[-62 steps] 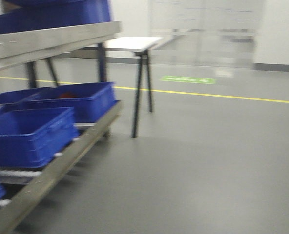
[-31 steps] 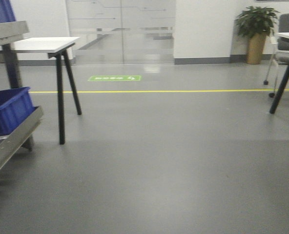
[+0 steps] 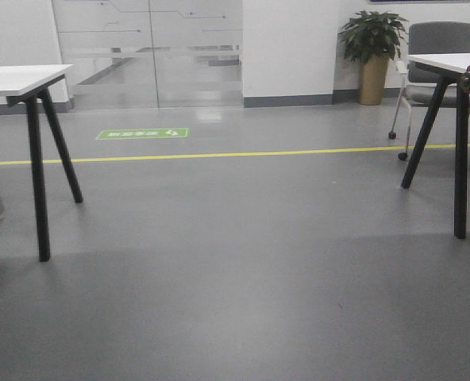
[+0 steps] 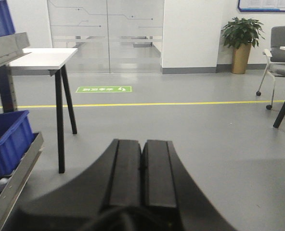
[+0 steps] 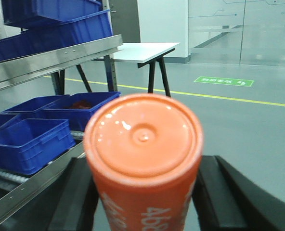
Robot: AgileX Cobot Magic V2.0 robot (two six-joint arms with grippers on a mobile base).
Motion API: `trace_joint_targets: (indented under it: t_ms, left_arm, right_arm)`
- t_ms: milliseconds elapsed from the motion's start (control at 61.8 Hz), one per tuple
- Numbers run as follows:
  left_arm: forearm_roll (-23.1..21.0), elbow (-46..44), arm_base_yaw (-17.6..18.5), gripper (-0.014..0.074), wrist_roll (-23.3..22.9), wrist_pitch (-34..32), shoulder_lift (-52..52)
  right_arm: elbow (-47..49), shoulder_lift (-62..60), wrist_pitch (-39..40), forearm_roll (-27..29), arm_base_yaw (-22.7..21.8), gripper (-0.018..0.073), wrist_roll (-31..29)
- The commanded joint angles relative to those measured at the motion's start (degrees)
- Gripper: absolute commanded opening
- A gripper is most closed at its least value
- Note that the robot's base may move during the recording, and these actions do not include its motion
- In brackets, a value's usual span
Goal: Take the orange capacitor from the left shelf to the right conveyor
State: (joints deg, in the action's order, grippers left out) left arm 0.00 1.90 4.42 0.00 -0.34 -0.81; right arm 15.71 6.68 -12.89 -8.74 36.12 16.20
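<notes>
The flat-topped orange capacitor (image 5: 143, 139), white-lettered, is clamped in the right pincer (image 5: 145, 166); the left pincer (image 4: 142, 149) is pressed closed; reddish contents are seen in a blue bin (image 5: 84, 118).

My right pincer (image 5: 145, 195) is black, the capacitor (image 5: 143, 139) in it orange with white lettering. My left pincer (image 4: 141, 166) is black too. The bins (image 5: 27, 142) are blue, the shelf (image 5: 56, 60) silver, the floor (image 3: 243, 270) grey with a yellow line (image 3: 219, 155).

Two tables (image 3: 17, 78), one plant (image 3: 371, 32), one chair (image 3: 441, 38), one orange capacitor (image 5: 145, 144)
</notes>
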Motion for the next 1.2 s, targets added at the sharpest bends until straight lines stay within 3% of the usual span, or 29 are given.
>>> trace_joint_targets:
  t_ms: [0, 1182]
  left_arm:
    - [-0.31, -0.45, 0.11, -0.0105, 0.0, -4.84, 0.58]
    - [-0.31, -0.45, 0.11, -0.0105, 0.0, -4.84, 0.58]
  right_arm:
    - [1.55, 0.66, 4.97, -0.88, -0.21, 0.0048, -0.16]
    - [1.55, 0.66, 4.97, -0.88, -0.05, 0.0048, -0.16]
